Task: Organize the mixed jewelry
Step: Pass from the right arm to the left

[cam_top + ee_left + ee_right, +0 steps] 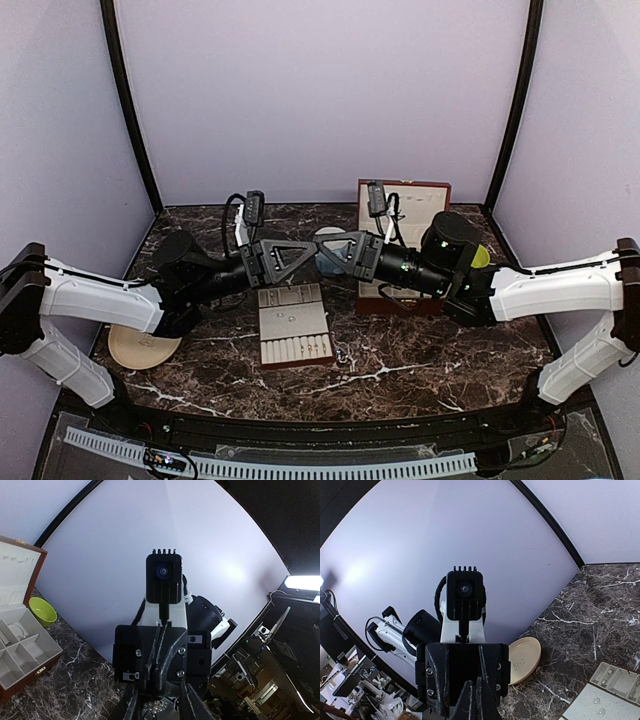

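My two grippers meet nose to nose above the middle of the table. The left gripper [300, 258] [160, 687] is open, its fingers standing on either side of the right gripper's tips. The right gripper [336, 252] [476, 682] is shut; whether a thin piece sits between its pads cannot be made out. A small cluster of silvery beads [155, 706] shows just below the meeting fingers. Tiny silvery studs [290, 318] [595, 700] lie on the cream slotted tray [293, 345] [612, 677].
The open red-brown box [400, 205] [30, 672] stands at the back right, a green bowl [482, 256] [42, 611] beside it. A pale round dish [330, 236] sits behind the grippers. A tan round lid [140, 347] [522, 659] lies at the left.
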`<state>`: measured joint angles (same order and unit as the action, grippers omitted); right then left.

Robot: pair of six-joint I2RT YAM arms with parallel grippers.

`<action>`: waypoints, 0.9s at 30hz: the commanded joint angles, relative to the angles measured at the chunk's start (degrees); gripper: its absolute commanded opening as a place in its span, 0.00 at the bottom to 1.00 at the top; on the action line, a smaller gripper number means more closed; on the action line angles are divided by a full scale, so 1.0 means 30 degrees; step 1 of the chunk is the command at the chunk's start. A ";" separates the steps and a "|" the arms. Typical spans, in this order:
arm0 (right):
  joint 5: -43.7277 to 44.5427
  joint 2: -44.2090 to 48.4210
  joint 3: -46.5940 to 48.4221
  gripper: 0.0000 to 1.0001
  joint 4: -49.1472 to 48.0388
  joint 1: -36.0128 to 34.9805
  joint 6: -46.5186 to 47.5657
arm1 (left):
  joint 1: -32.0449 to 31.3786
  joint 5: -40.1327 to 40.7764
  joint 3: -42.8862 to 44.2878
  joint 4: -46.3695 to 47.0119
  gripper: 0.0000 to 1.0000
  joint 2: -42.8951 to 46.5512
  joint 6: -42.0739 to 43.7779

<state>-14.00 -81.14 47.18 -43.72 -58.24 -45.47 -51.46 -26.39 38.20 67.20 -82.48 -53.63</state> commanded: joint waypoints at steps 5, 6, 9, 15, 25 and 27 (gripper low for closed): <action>0.0404 0.0285 0.0095 0.00 -0.0596 -0.0096 0.0196 | 0.0078 -0.0748 0.0012 0.0974 0.32 -0.0001 -0.0257; 0.0420 0.0276 0.0069 0.00 -0.0623 -0.0088 0.0203 | 0.0075 -0.0780 0.0027 0.0919 0.32 -0.0028 -0.0258; 0.0464 0.0271 0.0094 0.00 -0.0601 -0.0092 0.0196 | 0.0078 -0.0898 0.0075 0.0962 0.33 -0.0124 -0.0440; 0.0586 0.0351 0.0006 0.00 -0.0662 -0.0099 0.0188 | 0.0078 -0.0989 0.0032 0.1208 0.33 -0.0251 -0.0633; 0.0376 0.0286 0.0037 0.00 -0.0630 -0.0088 0.0157 | 0.0090 -0.0815 -0.0009 0.1201 0.24 -0.0100 -0.0404; 0.0292 0.0255 0.0036 0.00 -0.0659 -0.0097 0.0129 | 0.0076 -0.0695 -0.0042 0.1212 0.25 -0.0039 -0.0321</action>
<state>-13.04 -81.14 47.18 -43.79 -58.24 -45.47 -51.31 -28.23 38.20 67.66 -83.42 -55.42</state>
